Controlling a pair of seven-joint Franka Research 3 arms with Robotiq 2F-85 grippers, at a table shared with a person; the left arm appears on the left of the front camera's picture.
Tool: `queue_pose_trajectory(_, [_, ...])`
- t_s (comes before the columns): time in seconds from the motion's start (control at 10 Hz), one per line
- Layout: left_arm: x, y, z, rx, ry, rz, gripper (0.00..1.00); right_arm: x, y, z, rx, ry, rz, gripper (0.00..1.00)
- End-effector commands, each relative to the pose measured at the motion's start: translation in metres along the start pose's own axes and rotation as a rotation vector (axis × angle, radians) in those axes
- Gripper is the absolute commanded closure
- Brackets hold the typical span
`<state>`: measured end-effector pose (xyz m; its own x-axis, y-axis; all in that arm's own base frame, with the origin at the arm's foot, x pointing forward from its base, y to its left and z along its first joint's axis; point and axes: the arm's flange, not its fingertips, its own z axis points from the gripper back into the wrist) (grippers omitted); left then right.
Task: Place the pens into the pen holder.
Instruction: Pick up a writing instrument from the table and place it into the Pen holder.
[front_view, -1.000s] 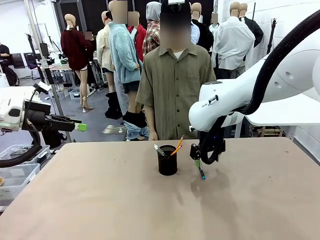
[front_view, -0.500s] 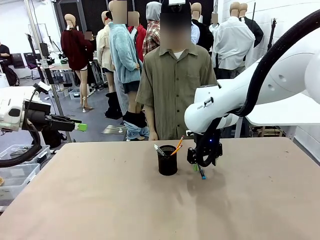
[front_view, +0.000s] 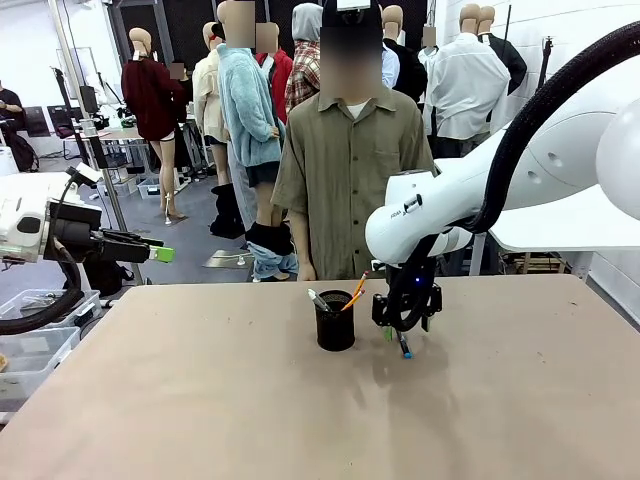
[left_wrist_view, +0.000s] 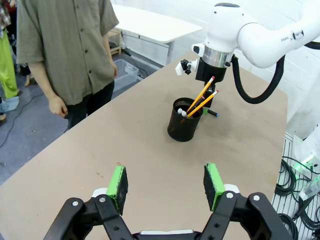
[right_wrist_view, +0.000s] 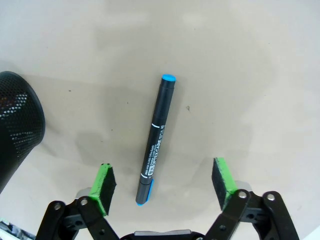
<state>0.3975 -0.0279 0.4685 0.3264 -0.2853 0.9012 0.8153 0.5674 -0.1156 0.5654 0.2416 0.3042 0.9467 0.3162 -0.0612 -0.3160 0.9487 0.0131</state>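
On the tan table (front_view: 200, 400) the right gripper (right_wrist_view: 162, 170) hangs low, its jaws spread wide on either side of the last loose pen and closed on nothing. The left gripper (left_wrist_view: 165, 182) waits well off to the side, jaws likewise apart and empty. The pen holder (front_view: 335, 322) stands upright mid-table with yellow-orange pencils (left_wrist_view: 202, 97) and a silver-grey pen (front_view: 318, 299) leaning in it. Just beside it lies the dark pen with blue tip (right_wrist_view: 156, 135), flat on the table. It looks light, stiff and smooth-barrelled, so it may roll or slip. A pinch across the barrel near its middle should keep it from tipping when lifted. Against a second ago, the right arm has sunk and edged toward the holder, settling over the pen. The holder, its contents and the left arm have not moved.
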Motion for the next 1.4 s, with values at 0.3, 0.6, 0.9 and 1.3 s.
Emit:
queue_pose_trajectory(0.3, [-0.002,0.002,-0.002,-0.01,-0.026,-0.019,0.2,0.002,-0.001,-0.008,0.019,0.027,-0.013,0.82])
queue_pose_trajectory(0.6, [-0.002,0.002,-0.002,-0.01,-0.026,-0.019,0.2,0.003,0.0,-0.009,0.02,0.036,-0.011,1.0])
queue_pose_trajectory(0.9, [-0.002,0.002,-0.002,-0.01,-0.026,-0.019,0.2,0.002,-0.001,-0.008,0.02,0.042,-0.011,1.0])
queue_pose_trajectory(1.3, [-0.002,0.002,-0.002,-0.01,-0.026,-0.019,0.2,-0.011,-0.013,0.012,0.032,0.019,0.016,1.0])
